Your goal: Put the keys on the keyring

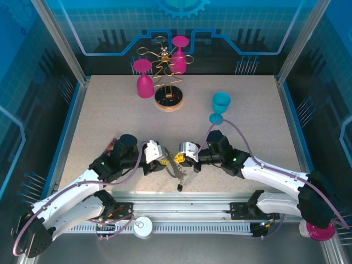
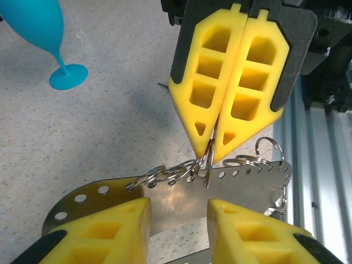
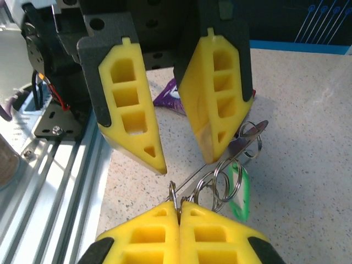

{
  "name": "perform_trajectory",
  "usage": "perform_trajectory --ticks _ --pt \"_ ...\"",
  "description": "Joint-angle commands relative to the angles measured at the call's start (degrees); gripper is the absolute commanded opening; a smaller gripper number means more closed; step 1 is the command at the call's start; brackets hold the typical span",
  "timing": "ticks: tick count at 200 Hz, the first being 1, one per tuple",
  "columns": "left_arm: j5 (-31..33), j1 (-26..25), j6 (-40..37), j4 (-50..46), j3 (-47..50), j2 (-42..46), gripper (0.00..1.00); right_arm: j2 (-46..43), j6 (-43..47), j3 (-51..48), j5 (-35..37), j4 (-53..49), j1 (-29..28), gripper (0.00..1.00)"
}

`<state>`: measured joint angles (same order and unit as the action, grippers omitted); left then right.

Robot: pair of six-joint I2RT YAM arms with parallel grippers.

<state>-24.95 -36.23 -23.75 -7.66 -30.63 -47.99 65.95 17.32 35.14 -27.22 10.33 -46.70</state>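
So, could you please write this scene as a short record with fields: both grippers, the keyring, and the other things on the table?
left gripper: open; the keyring strip lies across the gap between its fingers
right gripper: shut on a small steel ring
keyring: grey flat metal strip with holes, carrying small rings and a green tag; between the two grippers
far side: turquoise plastic goblet, standing; two pink goblets at a gold wire rack
surface: speckled beige table

Overhead view looks down; wrist views closely share the keyring [image 2: 247,184].
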Motion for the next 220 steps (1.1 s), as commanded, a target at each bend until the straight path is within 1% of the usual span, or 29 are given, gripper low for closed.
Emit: perform_trajectory --ticks 1,19,57,96,115,135,148,154,166,187,194,199,203,209,220 --pt "-5.4 -0.07 3.59 3.79 1.01 0.06 0.33 -1.44 -2.5 -0.51 -2.37 6.28 0.56 0.0" --pt "-6.9 -0.07 4.22 4.77 1.1 -0.59 0.33 -1.27 -3.7 -0.32 -2.64 7.15 0.47 0.0" --pt "-7.0 -0.03 5.07 6.47 1.45 -1.27 0.33 -0.48 -5.77 -0.07 -3.68 9.11 0.43 0.0" --pt "-6.54 -0.07 5.13 7.48 1.63 -1.32 0.28 0.37 -7.38 0.02 -4.03 10.59 0.08 0.0" --pt "-6.39 -0.03 5.51 8.92 1.8 -1.38 0.24 1.0 -7.85 0.11 -4.15 11.01 -0.23 0.0" --pt "-6.51 -0.07 5.37 9.58 1.89 -1.35 0.15 1.44 -8.03 0.02 -4.06 11.12 -0.28 0.0" --pt "-6.5 -0.07 5.18 9.81 1.89 -1.26 0.11 1.63 -7.92 -0.02 -3.89 10.77 -0.32 0.0" --pt "-6.38 -0.03 5.12 10.04 1.98 -1.24 0.09 1.72 -7.82 -0.04 -3.85 10.43 -0.32 0.0" --pt "-5.79 -0.07 4.8 10.51 2.16 -0.99 0.0 1.7 -7.53 0.02 -3.59 9.49 -0.32 0.0" --pt "-3.98 -0.05 3.74 9.95 2.19 -0.36 0.0 0.43 -6.97 -0.19 -1.37 6.82 -0.07 0.0" --pt "-3.22 0.0 2.99 9.1 1.89 -0.03 0.0 -0.44 -6.52 -0.24 -0.18 5.55 0.31 0.11" --pt "-2.67 -0.13 2.29 8.15 1.66 0.17 0.0 -1.15 -5.87 -0.24 0.73 2.84 0.67 0.21" --pt "-2.29 -0.14 1.73 7.34 1.37 0.33 0.0 -1.75 -5.13 -0.18 1.58 1.23 0.85 0.26" --pt "-1.62 -0.13 0.79 6.0 0.98 0.56 0.0 -2.69 -3.59 0.02 2.88 -1.22 1.13 0.29" --pt "-0.51 -0.14 -1.06 3.57 0.11 0.71 0.0 -4.06 -0.33 0.71 5.65 -6.4 1.3 0.3"
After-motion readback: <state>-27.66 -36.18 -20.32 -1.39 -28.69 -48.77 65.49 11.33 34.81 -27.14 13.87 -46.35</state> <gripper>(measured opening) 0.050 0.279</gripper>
